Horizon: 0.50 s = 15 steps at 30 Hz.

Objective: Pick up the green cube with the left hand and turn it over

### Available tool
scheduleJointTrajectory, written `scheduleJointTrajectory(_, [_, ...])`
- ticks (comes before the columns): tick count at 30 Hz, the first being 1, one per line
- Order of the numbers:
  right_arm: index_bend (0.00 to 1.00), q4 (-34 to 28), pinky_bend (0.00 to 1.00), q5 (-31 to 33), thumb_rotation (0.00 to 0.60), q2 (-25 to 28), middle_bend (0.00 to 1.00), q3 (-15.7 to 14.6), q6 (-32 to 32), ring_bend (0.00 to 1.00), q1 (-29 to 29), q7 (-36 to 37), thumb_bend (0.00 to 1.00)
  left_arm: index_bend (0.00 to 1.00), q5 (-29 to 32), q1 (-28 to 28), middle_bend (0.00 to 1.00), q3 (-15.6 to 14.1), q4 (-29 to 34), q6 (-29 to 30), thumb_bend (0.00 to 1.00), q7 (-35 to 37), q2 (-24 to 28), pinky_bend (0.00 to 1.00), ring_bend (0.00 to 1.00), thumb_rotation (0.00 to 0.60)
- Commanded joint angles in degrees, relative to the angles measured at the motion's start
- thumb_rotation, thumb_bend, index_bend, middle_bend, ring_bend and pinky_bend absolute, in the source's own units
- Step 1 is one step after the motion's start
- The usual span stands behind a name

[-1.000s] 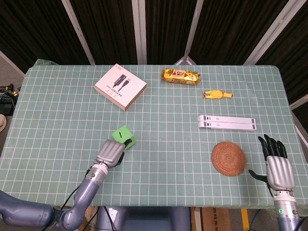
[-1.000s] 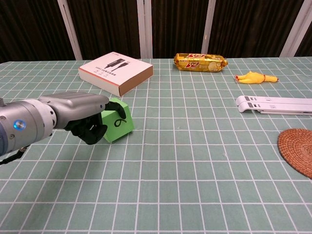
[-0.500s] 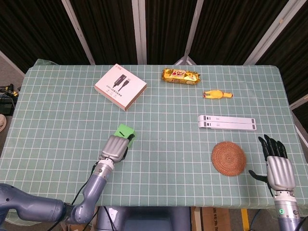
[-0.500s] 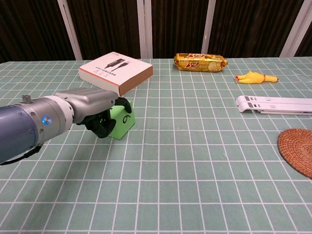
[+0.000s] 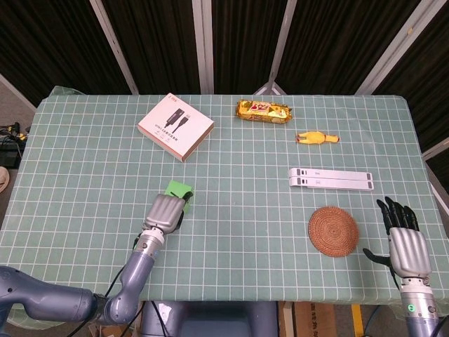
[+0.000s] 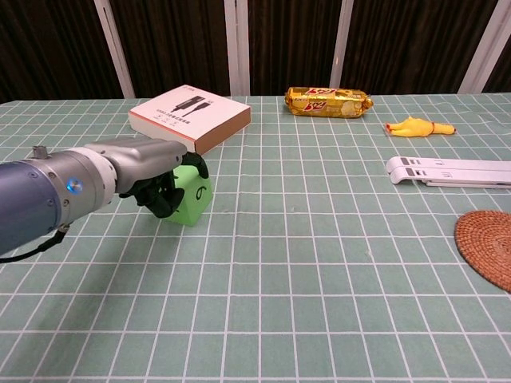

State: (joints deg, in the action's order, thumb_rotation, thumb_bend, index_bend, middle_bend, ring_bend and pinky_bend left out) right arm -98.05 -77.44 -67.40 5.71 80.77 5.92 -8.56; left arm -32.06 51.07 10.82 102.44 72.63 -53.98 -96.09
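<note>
The green cube (image 6: 192, 199) rests on the green grid table, a black mark on the face toward the chest camera. From the head view only its far top (image 5: 177, 187) shows beyond the hand. My left hand (image 6: 148, 171) covers the cube from the left, its dark fingers (image 6: 164, 195) curled around the cube's left side and top; in the head view this left hand (image 5: 165, 212) hides most of the cube. My right hand (image 5: 403, 235) hovers at the table's near right corner, fingers spread, holding nothing.
A white and red box (image 6: 189, 118) lies just behind the cube. Further back sit a yellow snack pack (image 6: 328, 101) and a rubber chicken (image 6: 417, 126). A white folded stand (image 6: 451, 171) and a woven coaster (image 5: 333, 230) lie to the right.
The left hand has moved only slightly, and the cube has stayed in about the same place. The right hand has not moved.
</note>
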Motion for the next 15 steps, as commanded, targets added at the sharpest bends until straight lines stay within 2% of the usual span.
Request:
scheduleJointTrajectory(1, [0.05, 0.0, 0.00, -0.1, 0.600, 0.0, 0.00, 0.0, 0.1, 0.00, 0.0, 0.0, 0.07, 0.19, -0.2, -0.2, 0.84, -0.1, -0.1, 0.2, 0.83, 0.3, 0.5, 0.80, 0.73, 0.600])
scheduleJointTrajectory(15, [0.05, 0.2, 0.00, 0.3, 0.600, -0.5, 0.00, 0.0, 0.0, 0.00, 0.1, -0.7, 0.07, 0.20, 0.1, -0.5, 0.83, 0.5, -2.1, 1.3, 0.83, 1.5, 1.1, 0.80, 0.73, 0.600])
